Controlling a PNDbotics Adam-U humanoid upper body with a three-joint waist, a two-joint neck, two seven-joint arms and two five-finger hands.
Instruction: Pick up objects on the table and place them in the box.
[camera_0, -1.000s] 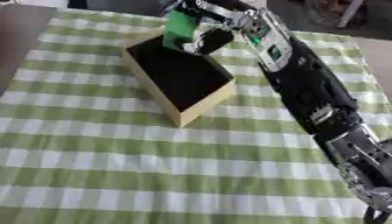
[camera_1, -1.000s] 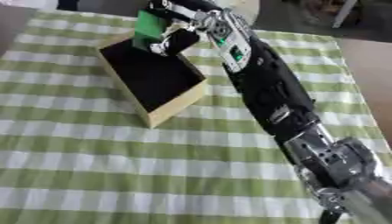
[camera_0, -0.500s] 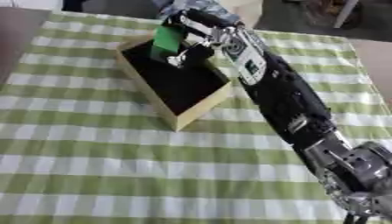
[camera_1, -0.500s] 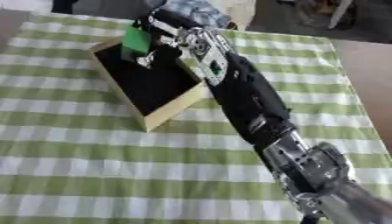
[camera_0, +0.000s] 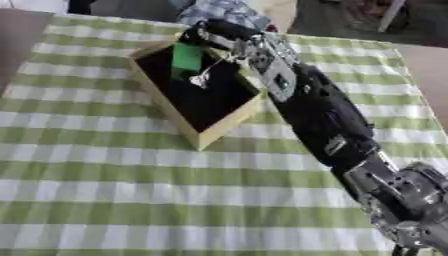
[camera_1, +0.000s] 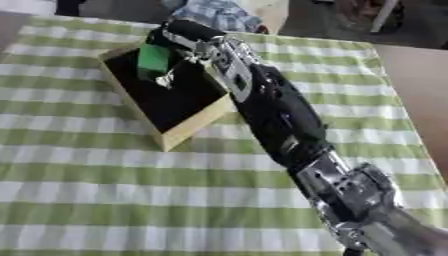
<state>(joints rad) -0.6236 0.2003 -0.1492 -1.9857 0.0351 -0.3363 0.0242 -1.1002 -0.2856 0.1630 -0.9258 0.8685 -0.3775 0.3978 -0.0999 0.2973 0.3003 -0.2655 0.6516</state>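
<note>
Checked green-and-white tablecloth (camera_0: 96, 165) covers the table. Shallow tan wooden box with a dark inside (camera_0: 194, 135) sits askew toward the far left. Small green block (camera_0: 186, 56) hangs over the box's far end, pinched in curled fingers of the right hand (camera_0: 217, 37). Black right arm (camera_0: 319, 115) runs diagonally from the lower right corner up to the box. Left hand not seen.

No text, label, brand or number can be read anywhere. A pale patch on the arm (camera_0: 282, 82) beside the box (camera_0: 171, 107) may bear marks, but they are too blurred to make out.
</note>
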